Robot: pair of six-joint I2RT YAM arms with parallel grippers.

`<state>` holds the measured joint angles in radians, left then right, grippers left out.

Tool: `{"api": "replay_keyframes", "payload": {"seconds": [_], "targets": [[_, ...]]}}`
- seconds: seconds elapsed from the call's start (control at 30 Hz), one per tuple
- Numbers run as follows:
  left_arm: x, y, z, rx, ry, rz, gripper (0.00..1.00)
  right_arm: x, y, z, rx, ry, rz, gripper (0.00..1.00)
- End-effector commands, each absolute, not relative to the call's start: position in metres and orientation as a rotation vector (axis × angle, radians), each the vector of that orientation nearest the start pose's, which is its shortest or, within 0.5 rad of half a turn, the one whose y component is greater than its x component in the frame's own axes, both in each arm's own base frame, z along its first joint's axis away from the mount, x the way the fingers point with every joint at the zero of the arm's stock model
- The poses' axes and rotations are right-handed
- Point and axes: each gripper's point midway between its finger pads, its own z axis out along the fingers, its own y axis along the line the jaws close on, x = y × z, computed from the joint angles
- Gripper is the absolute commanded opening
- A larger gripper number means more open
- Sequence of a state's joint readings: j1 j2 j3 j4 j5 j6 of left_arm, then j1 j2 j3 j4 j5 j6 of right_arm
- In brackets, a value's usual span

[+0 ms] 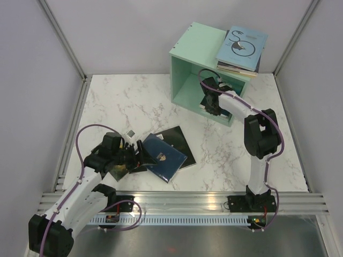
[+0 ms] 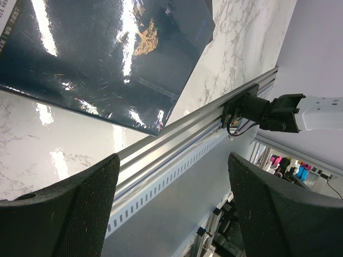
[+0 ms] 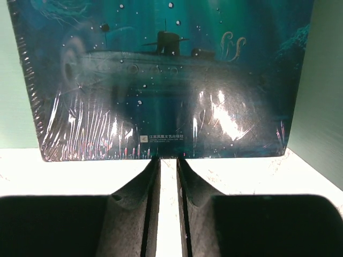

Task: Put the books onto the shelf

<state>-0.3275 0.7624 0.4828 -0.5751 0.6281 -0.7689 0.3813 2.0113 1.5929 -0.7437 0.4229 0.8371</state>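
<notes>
Our right gripper [image 1: 210,104] sits inside the open face of the shelf [image 1: 195,51]. Its fingers [image 3: 134,214] are drawn almost together with only a thin slit between them, and we see nothing in that slit. Straight ahead of the tips a submarine book [image 3: 161,80] lies flat, cover up, with green shelf walls on either side. We cannot tell whether the tips touch its near edge. Above the gripper, on the shelf's roof, a blue book [image 1: 242,45] tops a small stack.

Our left gripper [image 2: 171,209] is spread wide and holds nothing. It hangs low over the table [image 1: 128,101]. Just ahead of it and off to one side a navy book [image 2: 107,59] lies flat, near the tips but not between them. Beyond that, farther from the gripper, a black book [image 1: 181,136] lies partly under the navy one. Between the spread fingers we look onto the rail [image 2: 177,144] along the table's near edge.
</notes>
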Motion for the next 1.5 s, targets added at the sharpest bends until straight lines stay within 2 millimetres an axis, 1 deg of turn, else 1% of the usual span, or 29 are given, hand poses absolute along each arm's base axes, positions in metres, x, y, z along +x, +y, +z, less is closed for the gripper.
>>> {"api": "replay_keyframes", "payload": {"seconds": [0.0, 0.17, 0.2, 0.27, 0.3, 0.37, 0.4, 0.43, 0.47, 0.5, 0.53, 0.57, 0.6, 0.63, 0.67, 0.7, 0.73, 0.77, 0.8, 0.83, 0.97, 1.13, 1.23, 1.27, 1.33, 1.37, 1.4, 1.43, 1.47], "targets": [[0.141, -0.181, 0.122, -0.287, 2.569, -1.221, 0.84, 0.464, 0.115, 0.107, 0.748, 2.33, -0.121, 0.22], [0.145, -0.182, 0.131, -0.284, 2.55, -1.226, 0.84, 0.461, 0.125, 0.114, 0.71, 2.362, -0.052, 0.2], [0.146, -0.182, 0.131, -0.286, 2.55, -1.223, 0.84, 0.461, 0.127, 0.123, 0.7, 2.349, -0.024, 0.2], [0.149, -0.181, 0.134, -0.288, 2.548, -1.209, 0.84, 0.455, 0.133, 0.129, 0.663, 2.363, 0.023, 0.22], [0.151, -0.181, 0.135, -0.291, 2.547, -1.202, 0.84, 0.454, 0.135, 0.143, 0.652, 2.337, 0.061, 0.22], [0.155, -0.179, 0.135, -0.318, 2.55, -1.168, 0.84, 0.442, 0.14, 0.147, 0.614, 2.353, 0.092, 0.26], [0.156, -0.177, 0.133, -0.332, 2.552, -1.149, 0.85, 0.436, 0.143, 0.16, 0.606, 2.336, 0.126, 0.27], [0.157, -0.176, 0.131, -0.36, 2.558, -1.135, 0.85, 0.428, 0.153, 0.163, 0.577, 2.343, 0.15, 0.28], [0.159, -0.171, 0.125, -0.396, 2.569, -1.092, 0.85, 0.415, 0.159, 0.155, 0.554, 2.377, 0.166, 0.32], [0.158, -0.17, 0.121, -0.422, 2.579, -1.073, 0.86, 0.406, 0.169, 0.166, 0.533, 2.362, 0.212, 0.34], [0.158, -0.168, 0.116, -0.465, 2.586, -1.059, 0.86, 0.391, 0.191, 0.167, 0.469, 2.38, 0.253, 0.36], [0.158, -0.164, 0.107, -0.505, 2.602, -1.025, 0.89, 0.373, 0.205, 0.155, 0.428, 2.426, 0.294, 0.4], [0.157, -0.163, 0.1, -0.551, 2.622, -1.005, 0.91, 0.359, 0.233, 0.165, 0.364, 2.407, 0.395, 0.43], [0.156, -0.162, 0.095, -0.568, 2.638, -0.989, 0.93, 0.348, 0.247, 0.163, 0.332, 2.413, 0.466, 0.46], [0.155, -0.158, 0.086, -0.6, 2.658, -0.957, 0.95, 0.332, 0.254, 0.144, 0.315, 2.455, 0.504, 0.52], [0.154, -0.157, 0.079, -0.633, 2.682, -0.93, 0.96, 0.324, 0.277, 0.151, 0.279, 2.439, 0.669, 0.52], [0.154, -0.154, 0.074, -0.676, 2.687, -0.902, 0.97, 0.316, 0.288, 0.147, 0.304, 2.445, 0.747, 0.53], [0.152, -0.152, 0.067, -0.705, 2.704, -0.878, 0.98, 0.305, 0.29, 0.131, 0.303, 2.482, 0.786, 0.53], [0.152, -0.15, 0.063, -0.728, 2.708, -0.857, 0.98, 0.302, 0.303, 0.136, 0.278, 2.461, 0.892, 0.53], [0.152, -0.149, 0.059, -0.758, 2.715, -0.84, 0.98, 0.3, 0.307, 0.134, 0.267, 2.462, 0.922, 0.54], [0.15, -0.141, 0.037, -0.847, 2.725, -0.76, 0.99, 0.299, 0.317, 0.13, 0.18, 2.47, 0.959, 0.54], [0.159, -0.143, 0.024, -0.891, 2.685, -0.719, 0.99, 0.296, 0.333, 0.106, 0.143, 2.532, 1.029, 0.54], [0.164, -0.147, 0.017, -0.884, 2.68, -0.665, 0.99, 0.291, 0.334, 0.091, 0.156, 2.562, 1.035, 0.53], [0.166, -0.149, 0.014, -0.886, 2.678, -0.658, 0.99, 0.286, 0.333, 0.082, 0.154, 2.581, 1.033, 0.53], [0.166, -0.153, 0.008, -0.905, 2.677, -0.642, 0.99, 0.276, 0.332, 0.071, 0.144, 2.609, 1.042, 0.53], [0.164, -0.153, 0.003, -0.914, 2.678, -0.632, 0.99, 0.265, 0.327, 0.057, 0.142, 2.648, 1.038, 0.53], [0.165, -0.156, -0.001, -0.933, 2.672, -0.635, 0.99, 0.26, 0.327, 0.053, 0.129, 2.656, 1.045, 0.52], [0.163, -0.154, -0.007, -0.951, 2.667, -0.618, 0.98, 0.249, 0.319, 0.038, 0.137, 2.697, 1.024, 0.52], [0.162, -0.154, -0.011, -0.964, 2.665, -0.603, 0.98, 0.243, 0.316, 0.035, 0.137, 2.708, 1.025, 0.52]]}}
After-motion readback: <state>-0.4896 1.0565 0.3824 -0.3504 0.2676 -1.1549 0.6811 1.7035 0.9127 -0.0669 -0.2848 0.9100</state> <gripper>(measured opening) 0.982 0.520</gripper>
